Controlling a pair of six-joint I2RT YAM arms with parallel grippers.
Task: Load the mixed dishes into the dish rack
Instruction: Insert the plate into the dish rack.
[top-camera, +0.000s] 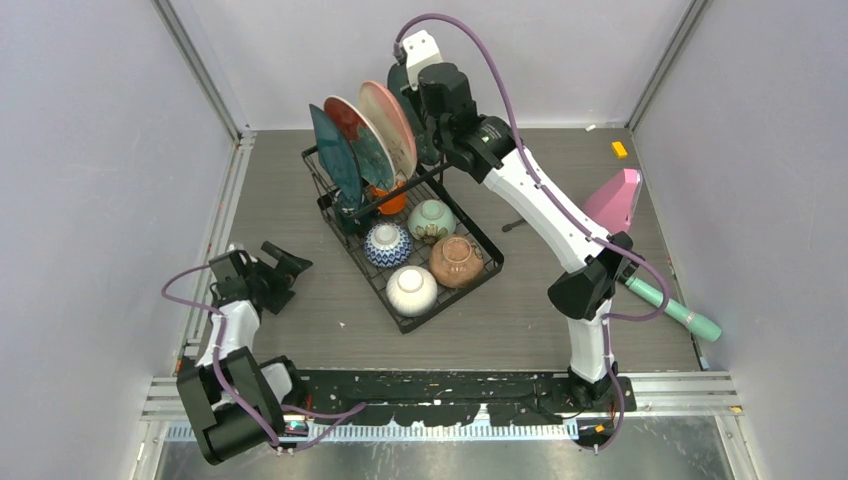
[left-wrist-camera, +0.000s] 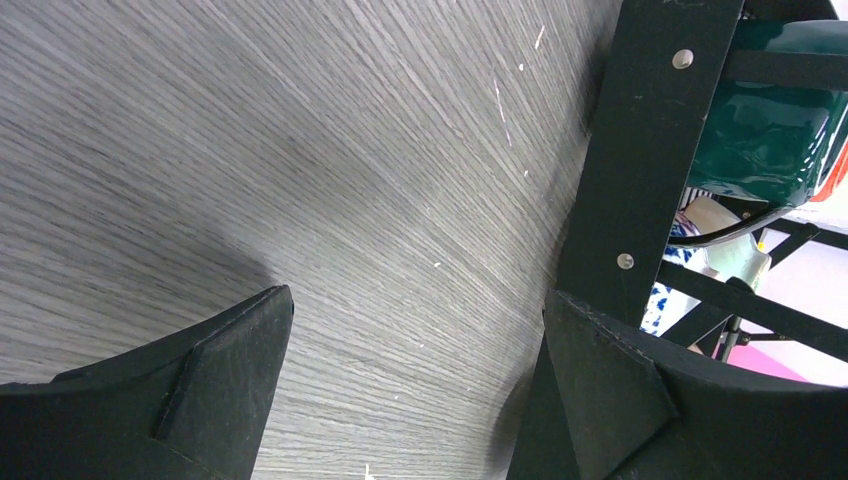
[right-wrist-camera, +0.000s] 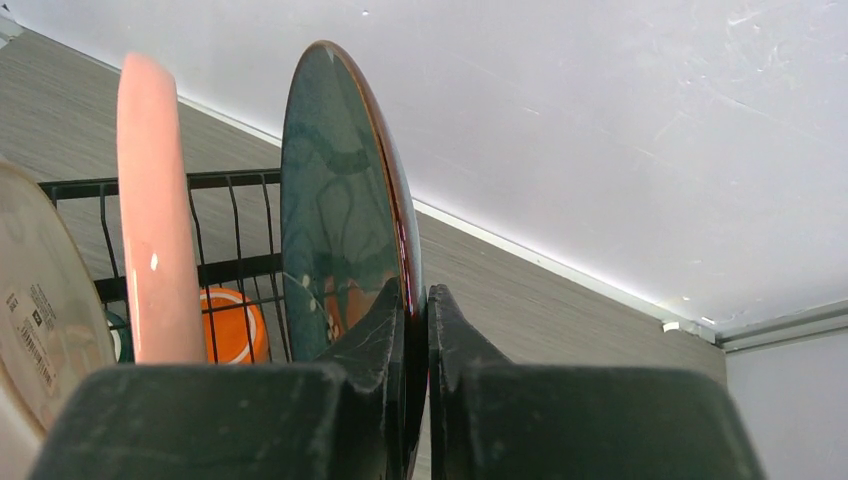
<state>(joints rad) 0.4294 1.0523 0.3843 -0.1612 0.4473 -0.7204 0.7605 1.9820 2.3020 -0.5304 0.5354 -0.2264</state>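
Black fingers of the right gripper fill the bottom of the right wrist view, clenched on the rim of a teal plate with a reddish-brown edge. That plate stands on edge and rises upward from the fingers, at a slant to the gripper's own line. Its glazed face is turned toward the pink plate. The pink plate stands upright just beside it, roughly parallel, with an open gap between the two. Past the pink one, a cream plate underside shows at the frame's left edge.

Through the gap, the black wires of the dish rack and an orange mug are visible, so the held plate is over the rack's plate end. Its far rim is hidden, and I cannot tell whether it is seated in a slot.

My judgement is that the coming move is a release: the plate is let go where it stands, and the gripper must back away without tipping it sideways into the pink one.

On the rack's flat part sit the mint bowl, blue-patterned bowl, tan bowl and white bowl.

The left gripper is well apart, low over the table to the rack's left. Its jaws are spread wide and hold nothing, so the right arm is plainly the nearer one.
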